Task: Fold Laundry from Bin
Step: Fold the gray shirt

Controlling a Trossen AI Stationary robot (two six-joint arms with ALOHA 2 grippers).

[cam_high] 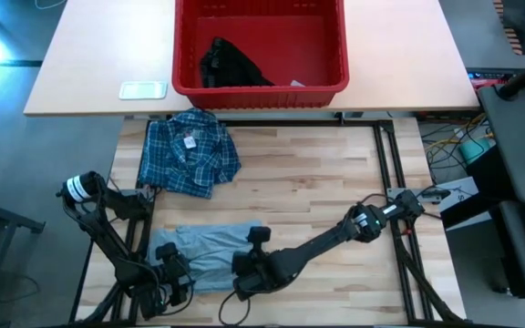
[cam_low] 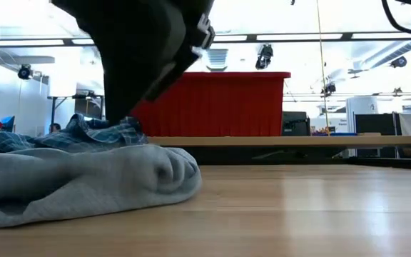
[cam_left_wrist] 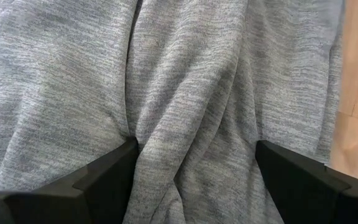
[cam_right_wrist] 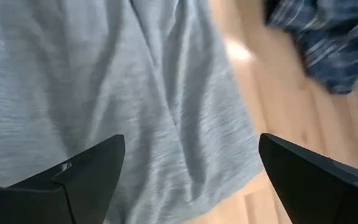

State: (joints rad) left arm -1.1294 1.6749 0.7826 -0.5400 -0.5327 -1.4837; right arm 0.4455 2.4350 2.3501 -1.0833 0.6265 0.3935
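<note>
The grey T-shirt (cam_high: 210, 253) you were working lay roughly flat in a wrinkled rectangle at the lower left of the high view, on the wooden table (cam_high: 326, 191). It looked light, soft and limp, with loose ridges running along it, so it would sag and drag rather than hold a shape. You would have done best to take it by an edge or corner, not by the middle, where a pinch would only gather a fold.

Your left gripper (cam_left_wrist: 194, 171) sat low on the cloth at the shirt's left end, its fingers (cam_left_wrist: 104, 180) spread wide with a ridge of fabric rising between them. They had closed on the cloth and held it between them. Your right gripper (cam_right_wrist: 188, 171) hung over the shirt's right end, fingers fully apart and holding nothing, with the right arm stretched in from the right of the high view.

The plaid shirt (cam_high: 190, 152) lay crumpled at the upper left of the table, well apart from the grey one. The bin (cam_high: 261, 50) stood at top centre with a black garment (cam_high: 229, 64) inside it.
</note>
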